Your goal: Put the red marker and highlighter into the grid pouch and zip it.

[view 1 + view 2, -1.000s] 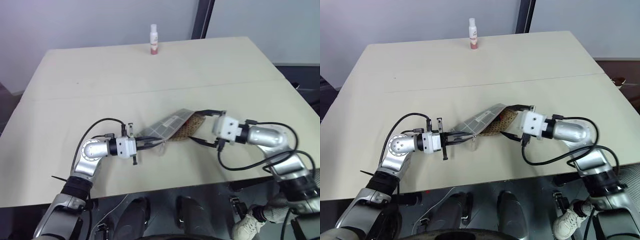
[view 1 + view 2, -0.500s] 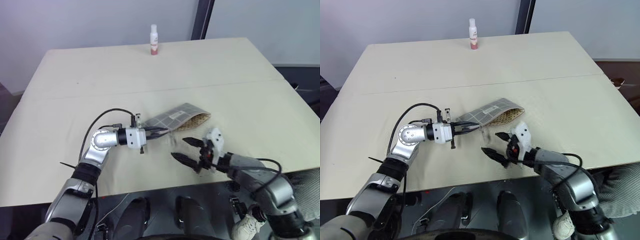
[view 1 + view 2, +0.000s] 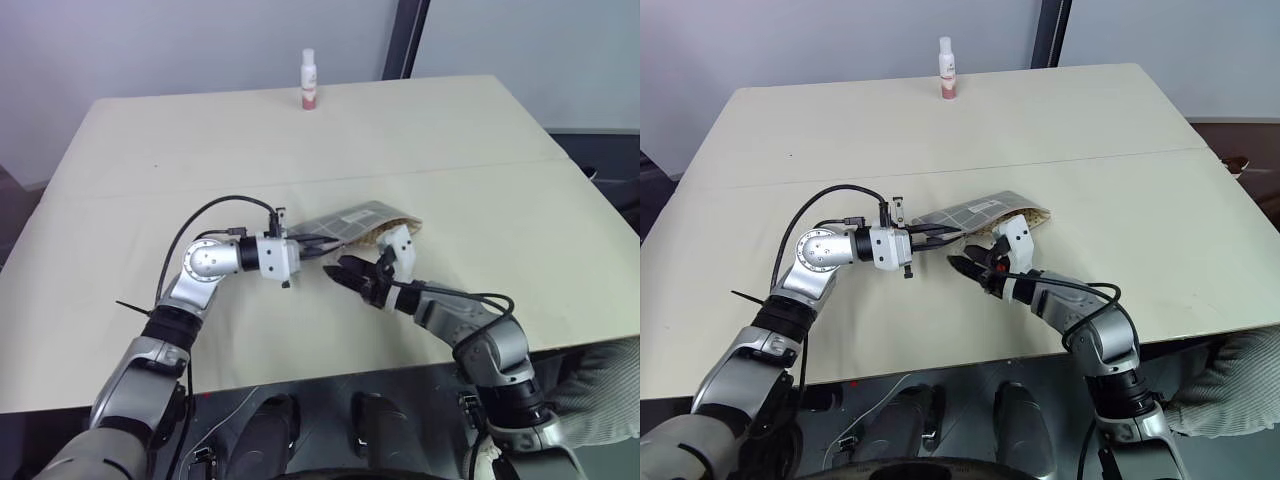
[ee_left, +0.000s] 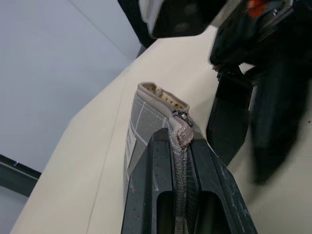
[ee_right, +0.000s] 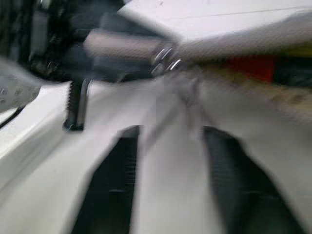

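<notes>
The grid pouch (image 3: pixel 362 220) lies mid-table, grey with white lines, its tan-lined mouth facing right. My left gripper (image 3: pixel 308 247) is shut on the pouch's left end, raised a little off the table. In the left wrist view its fingers (image 4: pixel 156 170) pinch the fabric just below the metal zipper pull (image 4: pixel 181 115). My right gripper (image 3: pixel 343 270) hovers close in front of that end with its fingers (image 5: pixel 117 190) a little apart and nothing between them. A blurred red patch inside the pouch looks like the red marker (image 5: pixel 253 67). The highlighter is hidden.
A white bottle with a reddish base (image 3: pixel 307 80) stands at the table's far edge. The beige table (image 3: pixel 200 150) stretches wide around the pouch. A person's grey trouser leg shows past the near right edge.
My right gripper left the pouch's right end, swung down and left to the zipper end, rolled over, and its jaws narrowed. My left gripper carried its end of the pouch slightly up and forward.
</notes>
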Robot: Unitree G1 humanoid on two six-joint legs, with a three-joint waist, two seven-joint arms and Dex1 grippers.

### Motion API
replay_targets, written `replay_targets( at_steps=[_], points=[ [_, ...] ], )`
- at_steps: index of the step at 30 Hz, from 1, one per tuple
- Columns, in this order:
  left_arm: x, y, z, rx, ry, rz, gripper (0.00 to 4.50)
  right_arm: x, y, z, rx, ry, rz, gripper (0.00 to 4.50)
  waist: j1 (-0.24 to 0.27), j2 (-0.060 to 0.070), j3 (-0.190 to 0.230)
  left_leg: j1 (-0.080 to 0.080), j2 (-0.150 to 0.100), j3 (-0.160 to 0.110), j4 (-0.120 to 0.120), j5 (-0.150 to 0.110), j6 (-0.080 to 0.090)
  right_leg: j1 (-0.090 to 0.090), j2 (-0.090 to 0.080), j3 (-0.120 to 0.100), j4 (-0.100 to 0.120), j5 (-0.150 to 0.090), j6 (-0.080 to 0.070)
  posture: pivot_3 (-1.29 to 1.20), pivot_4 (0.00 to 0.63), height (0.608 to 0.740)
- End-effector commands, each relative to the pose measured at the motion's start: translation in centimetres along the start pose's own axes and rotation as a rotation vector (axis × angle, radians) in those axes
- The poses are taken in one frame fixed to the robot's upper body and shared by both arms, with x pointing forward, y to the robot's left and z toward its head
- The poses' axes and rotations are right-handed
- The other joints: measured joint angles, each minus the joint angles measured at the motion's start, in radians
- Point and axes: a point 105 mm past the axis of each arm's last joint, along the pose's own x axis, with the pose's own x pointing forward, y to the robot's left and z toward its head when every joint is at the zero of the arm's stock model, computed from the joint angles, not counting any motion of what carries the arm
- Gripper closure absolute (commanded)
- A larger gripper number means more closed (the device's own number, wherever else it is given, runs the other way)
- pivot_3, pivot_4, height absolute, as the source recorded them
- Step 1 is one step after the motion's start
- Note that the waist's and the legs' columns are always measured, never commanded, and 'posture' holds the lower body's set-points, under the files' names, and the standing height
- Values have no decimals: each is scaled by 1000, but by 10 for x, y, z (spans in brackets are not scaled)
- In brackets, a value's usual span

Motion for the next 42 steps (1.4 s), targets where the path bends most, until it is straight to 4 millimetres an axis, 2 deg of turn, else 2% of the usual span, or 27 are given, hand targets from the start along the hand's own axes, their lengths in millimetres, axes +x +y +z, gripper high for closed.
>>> replay_targets(
  at_steps=[1,7,11,15,21,28,30,33,38,42],
  points=[
    [0,1,5,25,-11,16,4500,-2,-1,15,-2,-56,4,4470,0,0,0,0,0,0,0,0,0,0,0,0,0,0,-1,0,150,740],
    [1,-5,2,9,-2,35,4500,-12,-12,15,-14,-40,-46,4470,0,0,0,0,0,0,0,0,0,0,0,0,0,0,-1,0,150,740],
    [-2,-7,0,-10,9,44,4500,-25,-24,13,-78,3,-87,4470,1,0,0,0,0,0,0,0,0,0,0,0,0,-1,-1,0,150,740],
    [-9,-6,-5,-35,36,65,4500,-50,-54,18,-133,31,-193,4470,1,0,0,0,0,0,0,0,0,0,0,0,0,-1,-2,0,150,740],
    [-20,-12,-8,-72,58,67,4500,-75,-89,30,-204,45,-319,4470,-3,0,0,0,0,1,0,0,0,0,0,0,0,-1,-2,0,150,740],
    [-29,-11,-6,-108,71,105,4500,-76,-95,37,-268,45,-312,4470,0,0,0,0,0,1,0,0,0,0,0,0,0,-1,-2,0,150,740],
    [-31,-13,-7,-108,78,113,4500,-73,-85,38,-257,26,-249,4470,0,0,0,0,0,1,0,0,0,0,-1,0,0,-1,-2,0,150,740],
    [-28,-13,-5,-102,70,111,4500,-63,-60,30,-250,28,-126,3660,1,0,0,0,0,0,0,0,0,0,-1,0,0,-1,-2,0,150,740],
    [-25,-5,-4,-84,63,111,4500,-47,-30,14,-176,57,-5,1253,1,0,0,0,0,0,0,0,0,0,-1,0,0,-1,-2,0,150,740],
    [-24,-4,-4,-75,59,103,4500,-24,-24,4,-217,72,-34,1253,-1,0,0,0,0,0,0,0,0,0,-1,0,0,-1,-2,0,150,740]
  ],
)
